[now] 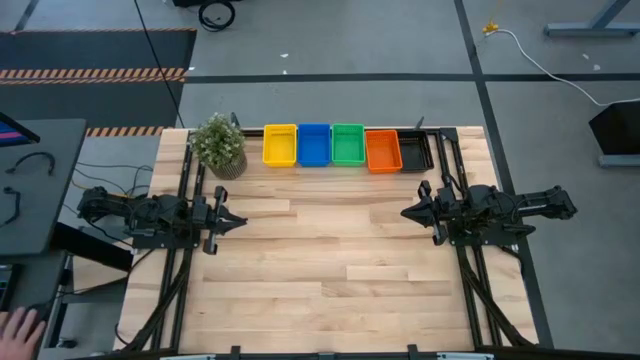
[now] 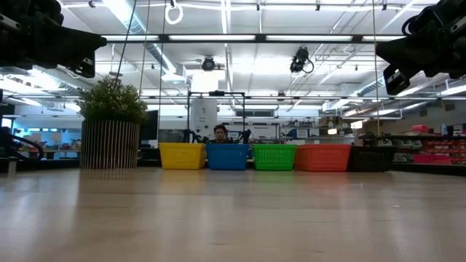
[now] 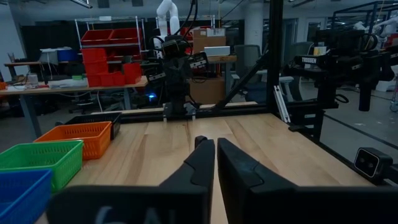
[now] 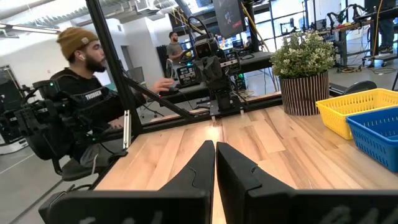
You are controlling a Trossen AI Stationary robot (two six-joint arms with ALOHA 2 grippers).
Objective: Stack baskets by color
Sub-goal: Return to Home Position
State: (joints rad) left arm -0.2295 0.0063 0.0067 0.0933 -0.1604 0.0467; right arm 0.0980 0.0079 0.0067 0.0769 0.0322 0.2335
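Baskets (image 1: 347, 145) line the counter (image 1: 330, 270) edge, yellow through black, off to the side between left end effector (image 1: 238, 222) and right end effector (image 1: 407, 212), both clenched empty. White lettering (image 3: 311, 60) beyond: unreadable.

Readable text: none (every mark is too small).
Dark machine housing (image 3: 309, 60), near right beyond the table: white lettering, illegible.
Dark robot arm (image 4: 101, 95), near left: white lettering, illegible.

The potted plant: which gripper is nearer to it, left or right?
Left. The left gripper is close to the plant; the right gripper is far across the table.
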